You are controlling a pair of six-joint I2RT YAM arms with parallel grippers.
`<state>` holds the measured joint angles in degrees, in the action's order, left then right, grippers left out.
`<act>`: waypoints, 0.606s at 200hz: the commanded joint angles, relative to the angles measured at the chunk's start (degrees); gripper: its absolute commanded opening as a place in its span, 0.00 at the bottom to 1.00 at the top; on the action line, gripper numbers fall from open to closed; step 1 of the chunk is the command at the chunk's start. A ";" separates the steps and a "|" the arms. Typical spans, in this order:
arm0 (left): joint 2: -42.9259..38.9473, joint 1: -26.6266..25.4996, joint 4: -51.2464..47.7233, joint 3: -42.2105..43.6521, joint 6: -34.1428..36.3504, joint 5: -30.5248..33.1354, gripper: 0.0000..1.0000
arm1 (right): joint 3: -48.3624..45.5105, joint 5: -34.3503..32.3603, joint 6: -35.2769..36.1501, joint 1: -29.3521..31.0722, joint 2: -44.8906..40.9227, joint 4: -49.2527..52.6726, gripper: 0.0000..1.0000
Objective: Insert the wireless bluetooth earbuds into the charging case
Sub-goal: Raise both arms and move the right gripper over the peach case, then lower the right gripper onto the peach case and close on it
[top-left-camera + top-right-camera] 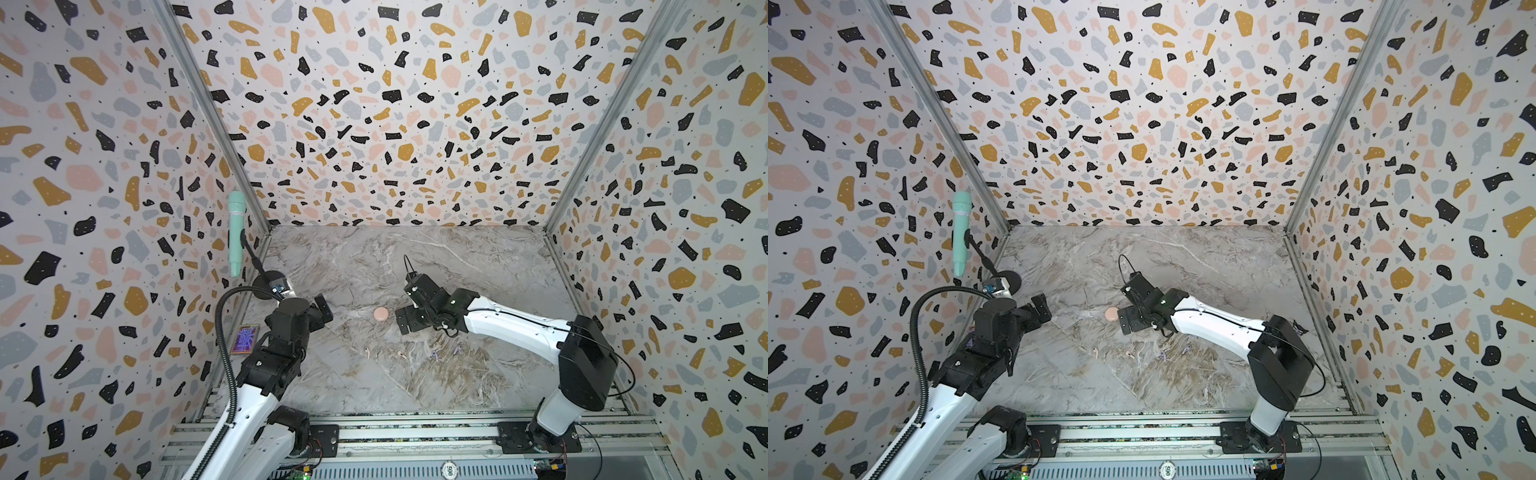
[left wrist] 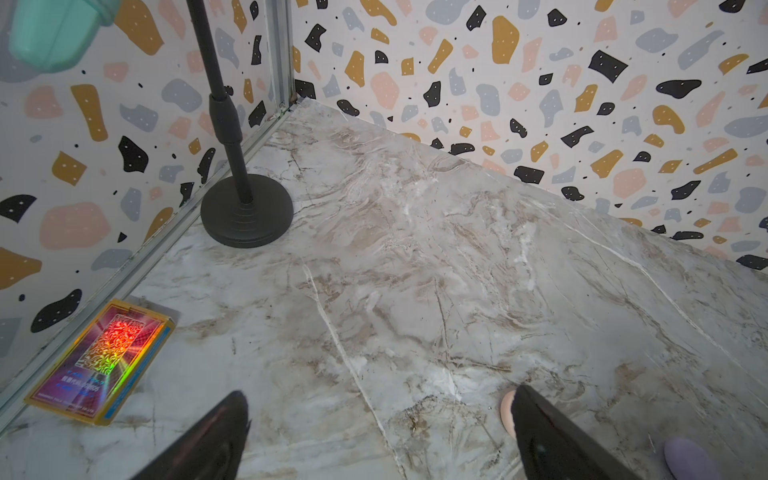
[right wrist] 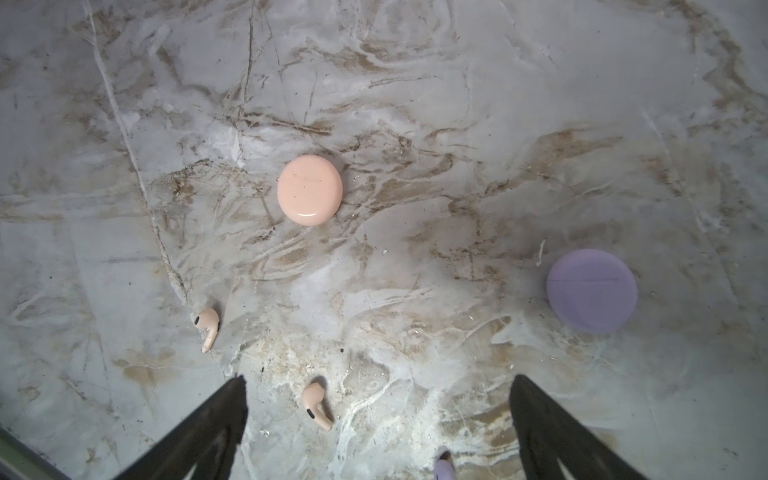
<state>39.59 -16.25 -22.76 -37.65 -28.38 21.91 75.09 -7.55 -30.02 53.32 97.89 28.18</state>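
Terrazzo-print walls (image 1: 374,104) box in three sides, and the floor of it all is a marble-look tabletop (image 1: 415,257), grey with tan veins. Two smooth round pucks sit closed on it: the peachy pink case (image 3: 309,190) mid-table, and the lavender case (image 3: 592,291) well apart from it, as the right wrist view shows.

None of the earbuds are in a case. They're loose in a rough row on the marble, nearer the robot than the pink case. The pink earbuds (image 3: 208,326) are little stemmed things, each with a dark spot on its rounded head. The lavender earbuds (image 1: 435,356) are just tiny blurry specks in both top views.

The right gripper (image 3: 379,379) hangs just beside the pink case, black fingers spread wide, gripping nothing. The left gripper (image 2: 380,392) is spread just as wide and empty too, over by the left wall.

Off to the left there's also a mint microphone (image 1: 237,232) on a black stand (image 2: 247,212) with a round base, plus a shiny holographic card box (image 2: 99,361) lying flat.
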 commanded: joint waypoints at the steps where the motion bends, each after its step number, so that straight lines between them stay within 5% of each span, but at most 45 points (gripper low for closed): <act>1: -0.39 -0.14 0.99 -0.29 -0.45 0.91 1.00 | 6.71 -2.85 -2.27 1.51 3.37 5.11 0.99; 121: -0.86 -0.13 0.99 -0.32 -0.19 1.68 1.00 | 29.21 -0.27 -4.29 3.22 24.74 14.20 0.96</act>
<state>38.94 -16.25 -22.87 -37.65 -28.71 23.07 100.60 -7.53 -33.43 56.38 122.17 39.18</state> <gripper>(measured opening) 0.998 0.966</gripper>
